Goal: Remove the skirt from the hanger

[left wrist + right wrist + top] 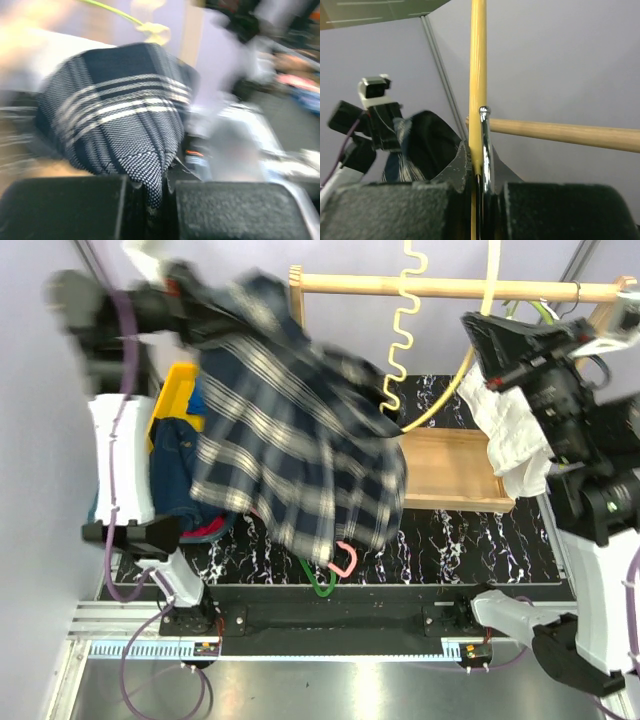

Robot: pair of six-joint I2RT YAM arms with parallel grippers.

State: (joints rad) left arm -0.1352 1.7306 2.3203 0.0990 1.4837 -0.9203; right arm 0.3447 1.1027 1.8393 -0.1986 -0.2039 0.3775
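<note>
Left tool (153, 200) clamped on a fold of the skirt (290, 430), held high at far left. The cloth hangs wide over the desk (470, 540). Its right edge meets the hanger's (478, 60) lower tip; cannot tell if still caught. Right tool (480, 197) pinched tight on the hanger and the metal hook (485, 145), near the wooden rail (450, 285).

Four hangers are showing: one cream hanger (493, 265), two green hangers (318, 581), one pink hanger (348, 558). One plaid skirt (290, 430), one white garment (510, 435) and one denim garment (175, 475) are showing too, with one wooden rack (450, 286) and one yellow bin (180, 380).
</note>
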